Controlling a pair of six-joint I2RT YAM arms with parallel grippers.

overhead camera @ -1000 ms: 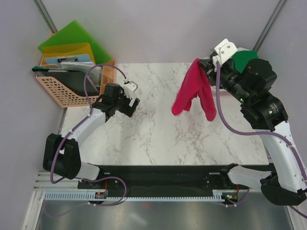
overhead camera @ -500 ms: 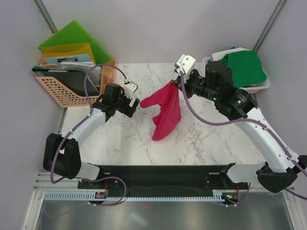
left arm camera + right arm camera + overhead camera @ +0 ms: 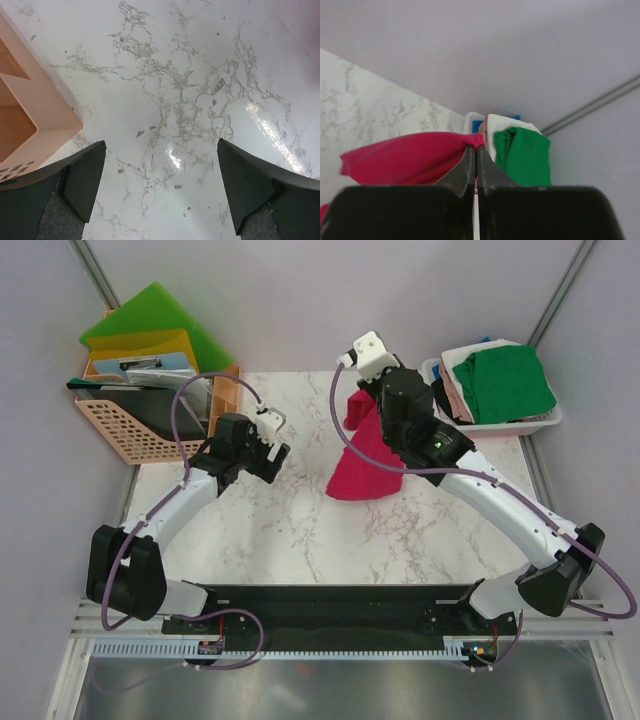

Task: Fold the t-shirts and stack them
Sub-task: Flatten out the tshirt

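Two arms stood over the marble table (image 3: 290, 530), and you had cloth in only one of them. Your right gripper (image 3: 475, 159) had its fingers pressed flat together on a pinch of the crimson-pink t-shirt (image 3: 362, 462). In the right wrist view the cloth bunched right at the fingertips and spread away to the left. From above, you held that shirt up near the far middle of the table. Its top edge was caught at the gripper and the rest draped down in a rough triangle. Whether the lower hem touched the marble could not be told.

To the right of the held shirt, at the far right corner, sat the white bin (image 3: 542, 423). A green t-shirt (image 3: 505, 380) lay on top of its pile, with a white t-shirt (image 3: 468, 358) showing at the left edge beneath it. The crimson-pink shirt hung apart from that bin, over the table rather than in it.

Your left gripper (image 3: 161, 145) had its fingers spread wide, with only veined marble showing between them. It hovered over the left part of the table, just beside a corner of the peach basket (image 3: 30, 115). That basket stood at the far left edge, with a green folder (image 3: 150, 310) and a yellow folder (image 3: 150, 343) leaning up out of it.
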